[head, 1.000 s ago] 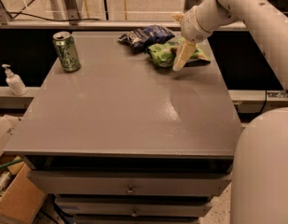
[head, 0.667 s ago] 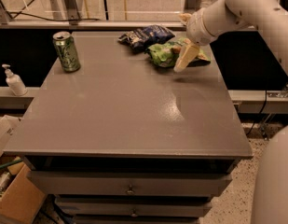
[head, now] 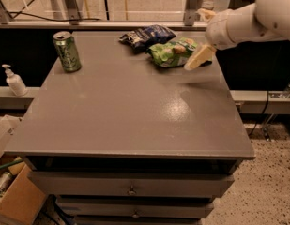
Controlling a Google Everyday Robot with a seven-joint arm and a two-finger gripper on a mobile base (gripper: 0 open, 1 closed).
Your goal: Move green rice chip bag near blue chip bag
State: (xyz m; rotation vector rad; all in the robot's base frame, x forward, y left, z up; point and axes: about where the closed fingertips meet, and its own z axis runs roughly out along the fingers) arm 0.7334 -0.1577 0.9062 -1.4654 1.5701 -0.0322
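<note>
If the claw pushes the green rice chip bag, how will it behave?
The green rice chip bag looks crumpled and glossy, so probably floppy and light; it may buckle. Lying flat on the smooth table, it likely slides, not rolls. The claw is beside its right edge.

**Around My Grey Cabinet**

I face a grey cabinet (head: 130, 111) with drawers (head: 131, 184) under its top. The speckled floor (head: 271, 172) lies to its right, a cardboard box (head: 18, 203) sits at its lower left, and metal posts (head: 69, 3) stand behind it. My gripper (head: 199, 57) hovers over its far right corner.
</note>
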